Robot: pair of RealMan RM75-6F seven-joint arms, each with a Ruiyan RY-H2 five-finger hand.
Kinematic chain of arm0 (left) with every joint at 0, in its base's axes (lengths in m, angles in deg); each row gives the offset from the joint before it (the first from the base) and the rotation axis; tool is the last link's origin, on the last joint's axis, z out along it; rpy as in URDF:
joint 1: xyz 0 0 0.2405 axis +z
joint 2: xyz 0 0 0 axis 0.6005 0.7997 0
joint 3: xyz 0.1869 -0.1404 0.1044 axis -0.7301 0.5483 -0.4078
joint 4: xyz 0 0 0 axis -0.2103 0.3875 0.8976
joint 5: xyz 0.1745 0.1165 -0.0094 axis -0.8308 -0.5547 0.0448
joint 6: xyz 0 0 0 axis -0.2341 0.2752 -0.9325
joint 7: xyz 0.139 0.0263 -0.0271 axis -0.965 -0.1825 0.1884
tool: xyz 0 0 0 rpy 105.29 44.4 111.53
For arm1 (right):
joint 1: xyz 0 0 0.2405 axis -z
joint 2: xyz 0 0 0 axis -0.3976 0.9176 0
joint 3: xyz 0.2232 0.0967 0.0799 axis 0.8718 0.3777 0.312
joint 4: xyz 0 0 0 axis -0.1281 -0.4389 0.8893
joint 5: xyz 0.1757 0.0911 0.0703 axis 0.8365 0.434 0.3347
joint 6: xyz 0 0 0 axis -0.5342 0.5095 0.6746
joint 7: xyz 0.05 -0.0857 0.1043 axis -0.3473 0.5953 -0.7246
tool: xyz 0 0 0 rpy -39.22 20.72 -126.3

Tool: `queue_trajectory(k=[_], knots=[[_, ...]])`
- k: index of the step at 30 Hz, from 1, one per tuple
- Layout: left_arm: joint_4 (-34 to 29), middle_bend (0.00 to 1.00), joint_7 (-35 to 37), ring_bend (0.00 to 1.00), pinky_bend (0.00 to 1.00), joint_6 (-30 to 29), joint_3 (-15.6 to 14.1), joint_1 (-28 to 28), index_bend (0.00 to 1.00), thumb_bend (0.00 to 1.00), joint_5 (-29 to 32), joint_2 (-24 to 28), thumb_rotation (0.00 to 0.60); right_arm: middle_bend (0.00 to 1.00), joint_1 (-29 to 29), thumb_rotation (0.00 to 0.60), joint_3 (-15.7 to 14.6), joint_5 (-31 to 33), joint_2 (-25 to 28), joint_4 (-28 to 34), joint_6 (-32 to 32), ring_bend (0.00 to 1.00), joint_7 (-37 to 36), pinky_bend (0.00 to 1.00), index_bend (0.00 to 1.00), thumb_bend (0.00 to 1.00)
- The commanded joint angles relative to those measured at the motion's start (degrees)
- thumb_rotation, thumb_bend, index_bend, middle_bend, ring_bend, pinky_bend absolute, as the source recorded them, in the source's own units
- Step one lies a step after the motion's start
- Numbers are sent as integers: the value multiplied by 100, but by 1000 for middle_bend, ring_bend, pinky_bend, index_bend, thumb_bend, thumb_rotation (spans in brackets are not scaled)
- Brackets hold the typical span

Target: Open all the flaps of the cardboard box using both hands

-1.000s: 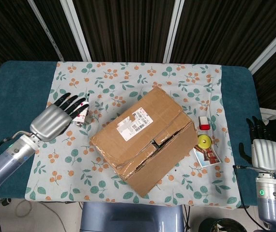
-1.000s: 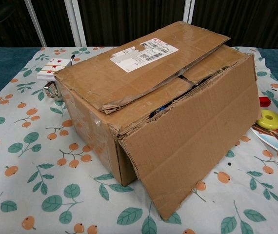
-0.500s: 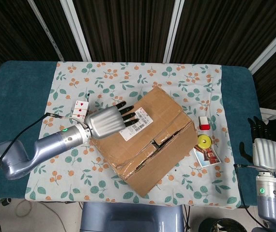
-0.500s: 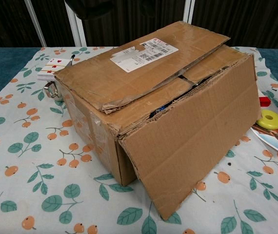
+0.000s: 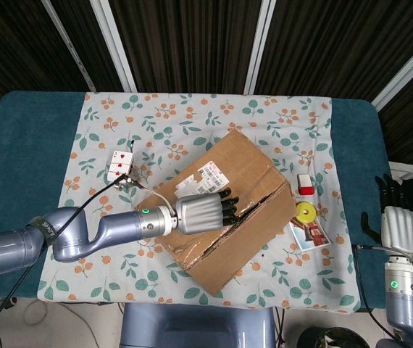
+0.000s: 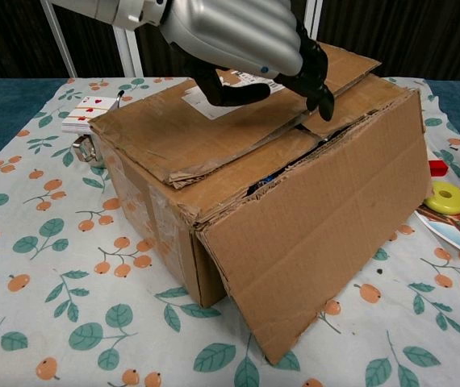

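The cardboard box (image 5: 246, 170) lies askew in the middle of the table, its top flaps down and a ragged seam running across them. In the chest view its front flap (image 6: 319, 250) hangs outward and down. My left hand (image 5: 201, 212) hovers low over the labelled top flap (image 6: 165, 133) with its fingers half curled. The dark fingertips (image 6: 323, 101) point down at the seam's edge, and the hand holds nothing. My right hand (image 5: 401, 228) stays off the table's right edge, fingers straight, far from the box.
Playing cards (image 5: 119, 163) lie left of the box on the flowered cloth (image 5: 105, 109). Right of the box sit a small red and white item (image 5: 305, 185), a yellow disc (image 5: 306, 213) and a picture card (image 5: 309, 234).
My left hand has swept right from beside the playing cards, across the box top, to the seam between the flaps. The box and my right hand have barely moved.
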Motion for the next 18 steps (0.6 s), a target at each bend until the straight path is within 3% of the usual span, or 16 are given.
queue_trajectory(k=[1, 13, 18], knots=[[91, 199, 111, 78, 189, -51, -106, -135, 134, 791, -100, -91, 600, 18, 11, 600, 27, 17, 1, 5, 19, 14, -22, 228, 46, 530], [260, 208, 349, 78, 189, -354, -385, -301, 135, 791, -209, -211, 600, 18, 51, 600, 95, 7, 4, 43, 74, 14, -56, 228, 46, 530], [287, 284, 350, 97, 204, -406, -507, -332, 151, 791, -239, -216, 600, 18, 70, 600, 134, 15, 3, 52, 72, 14, -65, 228, 46, 531]])
